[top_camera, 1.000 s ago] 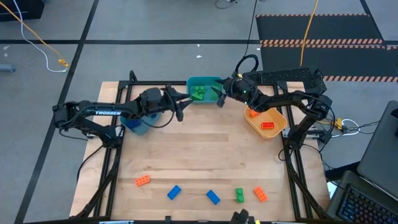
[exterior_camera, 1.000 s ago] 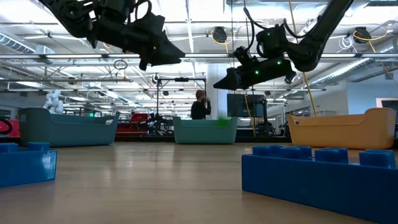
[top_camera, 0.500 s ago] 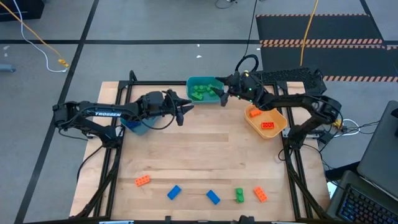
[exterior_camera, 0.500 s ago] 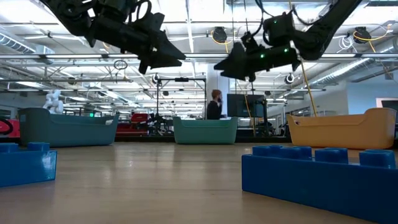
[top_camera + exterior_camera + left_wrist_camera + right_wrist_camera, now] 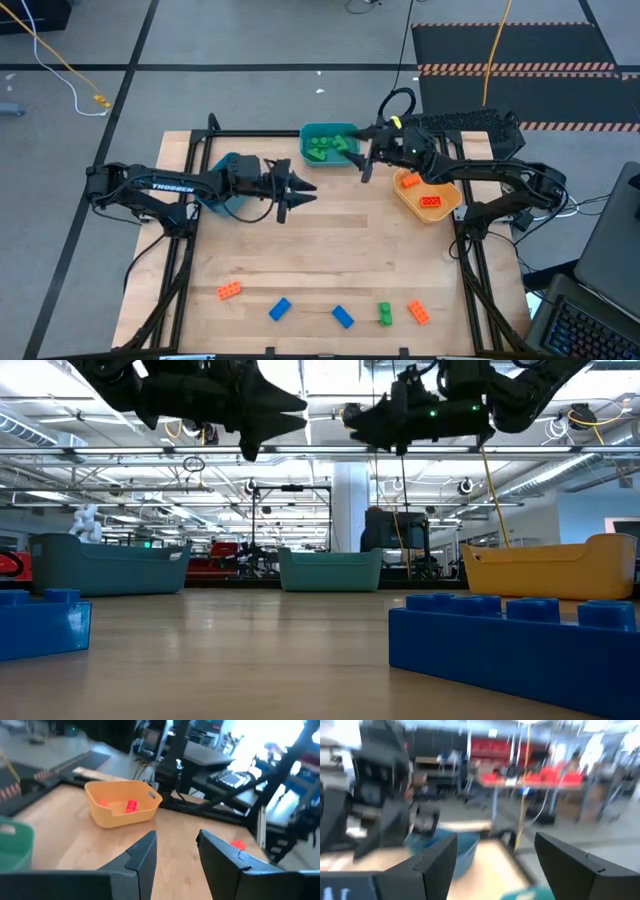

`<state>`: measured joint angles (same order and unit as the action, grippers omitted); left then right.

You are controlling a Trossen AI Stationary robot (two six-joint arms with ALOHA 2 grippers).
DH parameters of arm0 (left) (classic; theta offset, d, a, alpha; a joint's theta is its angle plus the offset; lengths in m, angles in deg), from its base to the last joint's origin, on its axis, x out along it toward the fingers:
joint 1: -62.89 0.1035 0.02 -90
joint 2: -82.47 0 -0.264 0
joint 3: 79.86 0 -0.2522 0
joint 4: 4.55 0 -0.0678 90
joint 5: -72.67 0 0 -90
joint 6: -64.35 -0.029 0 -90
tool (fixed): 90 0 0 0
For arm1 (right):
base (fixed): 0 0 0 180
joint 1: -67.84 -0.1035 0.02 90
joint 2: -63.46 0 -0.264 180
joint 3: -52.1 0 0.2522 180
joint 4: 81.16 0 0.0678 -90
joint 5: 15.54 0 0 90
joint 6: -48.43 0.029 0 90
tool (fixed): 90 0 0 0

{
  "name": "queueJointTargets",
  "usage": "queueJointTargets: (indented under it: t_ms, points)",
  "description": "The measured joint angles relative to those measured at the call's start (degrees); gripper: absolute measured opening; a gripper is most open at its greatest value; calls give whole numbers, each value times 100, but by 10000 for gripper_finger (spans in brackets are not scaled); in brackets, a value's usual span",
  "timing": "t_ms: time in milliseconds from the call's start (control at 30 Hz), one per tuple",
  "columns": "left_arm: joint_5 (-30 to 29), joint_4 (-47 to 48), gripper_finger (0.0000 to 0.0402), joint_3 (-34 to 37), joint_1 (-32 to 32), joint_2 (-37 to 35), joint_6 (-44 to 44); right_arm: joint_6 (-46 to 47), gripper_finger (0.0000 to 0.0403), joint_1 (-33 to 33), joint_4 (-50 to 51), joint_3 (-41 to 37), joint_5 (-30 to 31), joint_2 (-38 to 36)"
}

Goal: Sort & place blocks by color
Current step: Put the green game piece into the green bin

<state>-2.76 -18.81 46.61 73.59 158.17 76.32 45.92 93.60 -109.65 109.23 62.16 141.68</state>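
Five loose blocks: along the table's near edge — orange block, blue block, second blue block, green block, second orange block.
Left gripper: mine, raised over the bare wood just right of the blue bin; fingers parted, pinching nothing.
Teal bin: at the far edge, green blocks heaped inside.
Right gripper: mine, up in the air between teal bin and orange-yellow bin; fingers spread wide, empty.
Orange-yellow bin: two orange blocks lie in it.
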Motion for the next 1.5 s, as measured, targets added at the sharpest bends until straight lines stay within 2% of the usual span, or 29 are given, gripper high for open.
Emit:
queueJointTargets:
  t_ms: [67, 200, 300, 400, 633, 900, 1100, 1267, 1367, 1500]
  points:
    - [-4, -69, 145, 0, -101, 0, -380, 29, 258, -180, 518, -2, 6, 4]
    - [-3, -106, 145, 0, -306, 0, -295, -68, 258, -747, 1691, -4, 148, 4]
    - [-29, 69, 145, 0, -480, 0, -269, -409, 258, -1279, 2741, -6, 890, -61]
    - [-337, 428, 145, 0, -677, 1, -256, -470, 258, -1781, 3435, -8, 1515, -128]
    - [-1008, 1488, 145, 0, -1149, 4, -279, 326, 258, -2806, 4642, -6, 1702, -533]
    - [-1579, 2989, 145, 0, -1642, 4, -411, 1334, 258, -4160, 7188, 400, 2154, -792]
    - [-1856, 3235, 145, -5, -1730, 4, -2, 2066, 258, -5042, 8044, 1188, 2355, -439]
    - [-2146, 3664, 145, -221, -1937, 4, -189, 2725, 258, -5645, 9067, 1949, 2573, 202]
    - [-2341, 4024, 145, -398, -2005, 7, -291, 3206, 258, -5911, 9422, 2348, 2379, 614]
    - [-2573, 4233, 145, -618, -2048, 4, -600, 3927, 258, -6141, 9384, 2761, 1972, 1060]
